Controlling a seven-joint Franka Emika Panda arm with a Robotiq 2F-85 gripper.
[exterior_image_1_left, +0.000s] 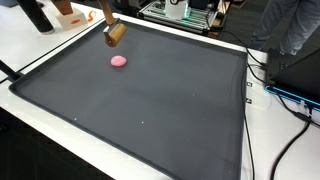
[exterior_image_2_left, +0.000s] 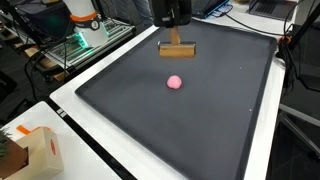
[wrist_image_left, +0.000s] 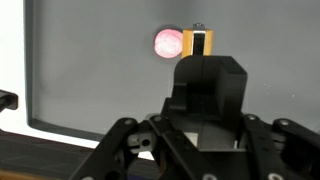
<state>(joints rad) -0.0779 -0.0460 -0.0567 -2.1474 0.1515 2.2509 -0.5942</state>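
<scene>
A dark mat (exterior_image_1_left: 170, 100) covers a white table and shows in both exterior views (exterior_image_2_left: 190, 120). My gripper (exterior_image_2_left: 172, 14) hangs over the mat's far edge and is shut on the thin handle of a wooden T-shaped tool (exterior_image_2_left: 177, 49). The tool's block end hangs high above the mat (exterior_image_1_left: 115, 34). A small pink ball (exterior_image_1_left: 119, 61) lies on the mat well below the block, apart from it (exterior_image_2_left: 174, 82). In the wrist view the black fingers (wrist_image_left: 210, 82) hide most of the tool; its wooden end (wrist_image_left: 198, 42) shows right beside the pink ball (wrist_image_left: 168, 43).
A cardboard box (exterior_image_2_left: 38, 152) stands on a separate white table, across a gap from the mat's table. Lit equipment on a rack (exterior_image_2_left: 88, 35) stands off the table. Cables (exterior_image_1_left: 268, 85) run along the table edge beside dark gear (exterior_image_1_left: 296, 75).
</scene>
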